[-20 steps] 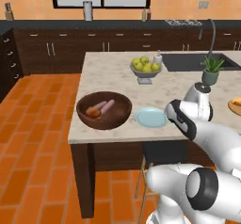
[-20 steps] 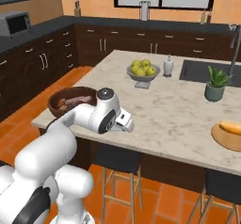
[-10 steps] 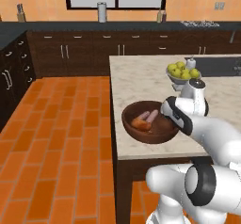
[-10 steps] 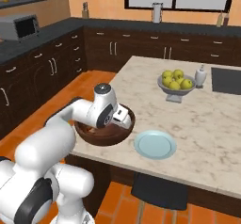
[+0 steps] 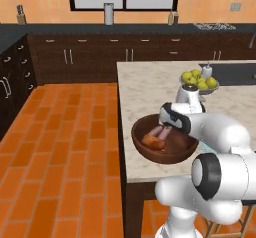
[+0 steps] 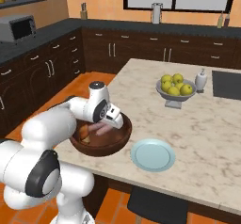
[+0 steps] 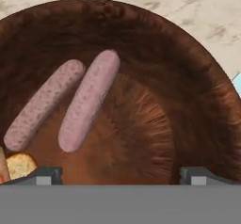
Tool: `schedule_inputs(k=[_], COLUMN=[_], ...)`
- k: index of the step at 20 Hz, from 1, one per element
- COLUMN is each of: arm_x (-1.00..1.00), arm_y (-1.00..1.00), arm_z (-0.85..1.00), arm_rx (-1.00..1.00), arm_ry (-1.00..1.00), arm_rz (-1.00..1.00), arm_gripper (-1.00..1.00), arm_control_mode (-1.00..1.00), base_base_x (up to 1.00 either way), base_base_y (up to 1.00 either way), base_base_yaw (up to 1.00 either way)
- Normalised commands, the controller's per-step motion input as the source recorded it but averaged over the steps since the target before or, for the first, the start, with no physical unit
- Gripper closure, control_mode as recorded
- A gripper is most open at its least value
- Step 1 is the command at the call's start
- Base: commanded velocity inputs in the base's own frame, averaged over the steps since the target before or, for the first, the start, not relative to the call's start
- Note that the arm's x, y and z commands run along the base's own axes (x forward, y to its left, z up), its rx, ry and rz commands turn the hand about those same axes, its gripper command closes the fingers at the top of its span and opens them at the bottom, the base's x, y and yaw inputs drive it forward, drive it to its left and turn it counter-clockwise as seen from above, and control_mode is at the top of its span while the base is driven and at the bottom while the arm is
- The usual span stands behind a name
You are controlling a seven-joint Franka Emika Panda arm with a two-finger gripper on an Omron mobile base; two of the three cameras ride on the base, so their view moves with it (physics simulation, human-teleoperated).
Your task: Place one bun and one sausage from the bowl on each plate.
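Observation:
The dark brown wooden bowl [image 5: 150, 154] [image 6: 104, 148] [image 7: 193, 77] stands near the island's front left corner. In it lie two pinkish sausages [image 7: 89, 100] [image 7: 44, 105] side by side and an orange bun [image 7: 19, 164] [image 5: 152, 142] [image 6: 84, 132]. My gripper [image 7: 121, 176] [image 5: 169, 125] [image 6: 111, 122] hangs just above the bowl's inside, pointing down, open and holding nothing. Its fingertips [image 7: 44, 175] stand wide apart, and the sausages lie ahead of the left one. A pale blue plate [image 6: 152, 155] lies bare on the counter right of the bowl, and a sliver of the plate [image 7: 237, 84] shows past the bowl's rim.
A grey footed bowl of yellow-green fruit [image 5: 200, 84] [image 6: 175, 89] and a white soap bottle [image 6: 201, 79] stand farther back on the marble island. A dark stool [image 6: 155, 206] sits below the front edge. Orange tiled floor lies to the left.
The base has driven left, so the whole scene has shifted right and nearer. The gripper has gone from beside the plate to over the bowl, and its jaws have widened a little.

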Motion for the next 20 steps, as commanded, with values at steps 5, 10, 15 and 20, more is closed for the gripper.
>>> schedule_inputs(k=[5, 10, 15, 20], arm_x=[0.47, 0.57, 0.33, -0.06], arm_y=[0.16, 0.0, 0.06, 0.02], arm_z=[-0.58, -0.59, -0.44, -0.52], arm_rx=[0.0, 0.0, 0.0, 0.0], arm_ry=[0.13, 0.06, 0.0, 0.0], arm_rz=[0.0, -0.03, -0.03, -0.04], arm_gripper=[-1.0, -1.0, -1.0, 1.0], arm_control_mode=[-1.0, -1.0, -1.0, -1.0], base_base_x=[0.0, 0.0, 0.0, 0.0], base_base_y=[0.0, 0.0, 0.0, 0.0], base_base_yaw=[0.0, 0.0, 0.0, 0.0])
